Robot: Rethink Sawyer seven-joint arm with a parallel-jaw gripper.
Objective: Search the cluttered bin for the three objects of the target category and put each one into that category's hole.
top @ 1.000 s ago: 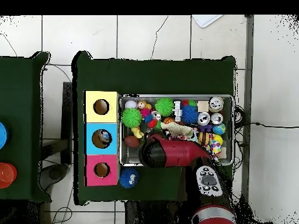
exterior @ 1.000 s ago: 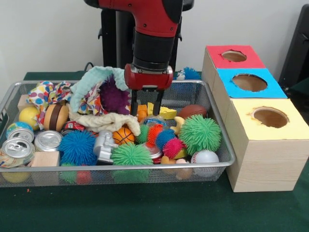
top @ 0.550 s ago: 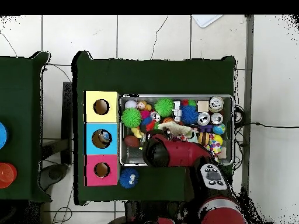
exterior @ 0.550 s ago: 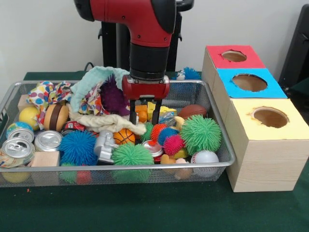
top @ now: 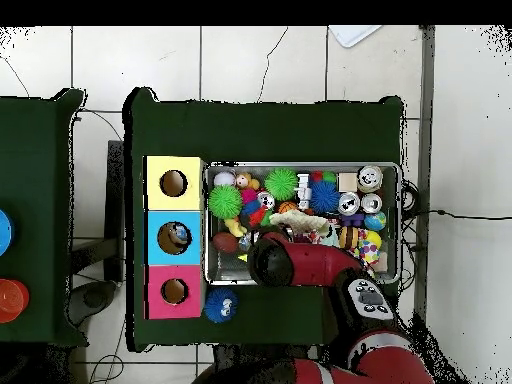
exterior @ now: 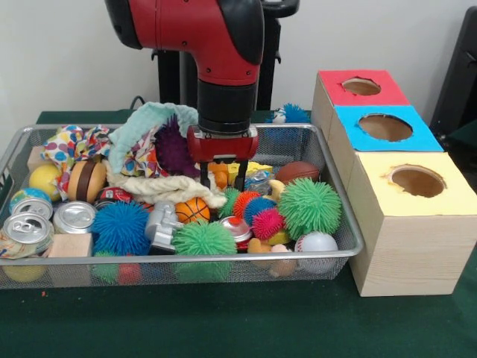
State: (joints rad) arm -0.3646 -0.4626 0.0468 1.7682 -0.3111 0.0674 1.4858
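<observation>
The gripper [exterior: 223,177] is lowered into the bin [exterior: 339,216], just behind the small basketball [exterior: 191,209]. Its jaws are parted around an orange toy [exterior: 219,177], though contact cannot be told.

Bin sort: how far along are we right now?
Possibly one item done: something sits in the blue hole in the overhead view. In hand: nothing visibly held; the tool is down among the toys in the wire bin. Left: the picks from the clutter.

Spiky ball [exterior: 310,205] — green; boxes — red, blue, yellow
</observation>
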